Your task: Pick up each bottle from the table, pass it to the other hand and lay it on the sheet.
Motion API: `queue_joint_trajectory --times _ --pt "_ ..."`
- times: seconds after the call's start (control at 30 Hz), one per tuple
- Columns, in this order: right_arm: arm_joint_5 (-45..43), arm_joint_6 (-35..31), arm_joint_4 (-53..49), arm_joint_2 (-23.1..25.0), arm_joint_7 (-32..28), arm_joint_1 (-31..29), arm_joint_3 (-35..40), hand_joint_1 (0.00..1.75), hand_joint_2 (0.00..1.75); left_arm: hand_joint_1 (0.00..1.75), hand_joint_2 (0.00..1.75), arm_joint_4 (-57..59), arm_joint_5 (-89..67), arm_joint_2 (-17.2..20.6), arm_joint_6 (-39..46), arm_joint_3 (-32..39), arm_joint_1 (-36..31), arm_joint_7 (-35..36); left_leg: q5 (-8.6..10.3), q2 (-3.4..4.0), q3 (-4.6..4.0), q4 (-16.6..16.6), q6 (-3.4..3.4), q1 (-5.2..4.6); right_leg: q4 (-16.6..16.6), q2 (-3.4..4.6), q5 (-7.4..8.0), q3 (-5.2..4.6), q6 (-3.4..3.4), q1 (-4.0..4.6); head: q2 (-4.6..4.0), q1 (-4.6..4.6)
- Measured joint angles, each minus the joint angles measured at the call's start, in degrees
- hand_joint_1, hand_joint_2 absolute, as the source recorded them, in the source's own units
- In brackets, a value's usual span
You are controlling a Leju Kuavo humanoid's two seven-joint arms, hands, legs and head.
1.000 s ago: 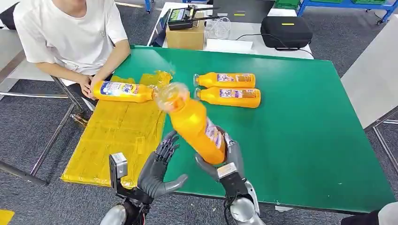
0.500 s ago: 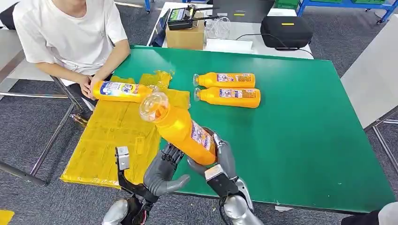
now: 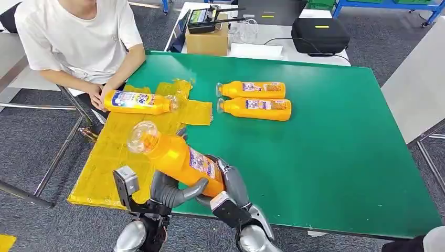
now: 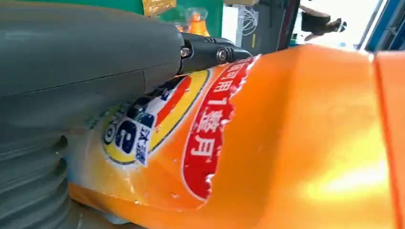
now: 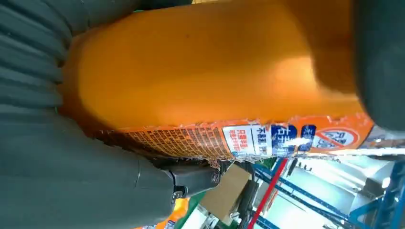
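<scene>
Orange plastic bottle with clear cap (image 3: 176,155) tilted in air above near edge of green table (image 3: 336,147), both hands grasping it: right hand (image 3: 229,182) at base, left hand (image 3: 168,190) cupping body. Risk: right lets go before left grip is firm; bottle slips, falls short of yellow sheet (image 3: 126,149).

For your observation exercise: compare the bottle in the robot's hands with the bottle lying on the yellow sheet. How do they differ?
The held bottle is lifted and tilted, gripped by the left hand and right hand; the sheet bottle lies flat on the yellow sheet, by a person's hand. The held bottle's cap points towards the camera; the sheet bottle's points sideways. Both are orange, labelled, clear-capped.
</scene>
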Motion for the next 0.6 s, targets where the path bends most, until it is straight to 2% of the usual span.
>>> queue_joint_trajectory --times 0.2,0.23,0.27,0.3,0.33,0.37,0.43,0.6 --pt "-0.31 1.18 1.2 0.11 0.11 -0.24 1.84 1.75 1.75 0.0 1.75 -0.88 9.93 -0.9 -6.4 0.7 0.61 1.68 0.0 0.0 0.0 0.0 0.0 0.0 0.0 0.0 0.0 0.0 0.0 0.0 0.0 0.0" --pt "-0.5 1.27 1.44 0.11 0.09 -0.41 1.99 1.75 1.75 0.12 1.75 -0.88 10.8 -0.9 -7.26 1.01 0.66 2.1 0.0 0.0 0.0 0.0 0.0 0.0 0.0 0.0 0.0 0.0 0.0 0.0 0.0 0.0" --pt "-0.7 1.42 1.7 0.13 0.02 -0.54 2.12 1.75 1.75 0.4 1.75 -0.88 11.57 -0.9 -8.13 1.18 0.69 2.49 0.0 0.0 0.0 0.0 0.0 0.0 0.0 0.0 0.0 0.0 0.0 0.0 0.0 -0.02" --pt "-0.83 1.45 1.92 0.13 -0.09 -0.64 2.19 1.75 1.75 0.4 1.75 -0.88 12.18 -0.85 -8.96 1.36 0.7 2.8 0.0 -0.01 0.0 0.0 0.0 0.0 0.0 0.0 0.0 0.0 0.0 0.0 0.0 0.0" --pt "-0.9 1.44 2.12 0.13 -0.17 -0.73 2.25 1.75 1.75 1.54 1.75 -0.88 12.51 -0.79 -9.51 1.51 0.71 2.99 0.0 0.0 0.0 0.0 0.0 0.0 0.0 0.0 0.0 0.0 0.0 0.0 0.0 0.0" --pt "-1.03 1.47 2.27 0.13 -0.31 -0.85 2.36 1.75 1.75 1.68 1.75 -0.88 12.69 -0.72 -9.73 1.64 0.73 2.99 0.0 0.01 0.01 0.0 0.0 0.0 0.0 0.0 0.0 0.0 0.0 0.0 0.0 -0.02" --pt "-1.79 1.64 2.47 0.26 -0.57 -0.88 2.43 1.75 1.75 1.75 1.75 -0.85 14.0 -0.72 -10.45 1.99 0.75 3.23 0.0 0.0 0.01 0.0 0.0 0.0 0.0 0.0 0.0 0.0 0.0 0.0 0.0 0.0" --pt "-2.1 2.41 2.58 0.48 -0.72 -1.14 2.47 1.75 1.75 1.75 1.75 -0.83 15.27 -0.7 -12.66 3.26 0.79 3.61 0.0 0.0 0.01 0.0 0.0 0.0 0.0 0.0 0.0 -0.01 0.0 0.0 0.0 0.0"
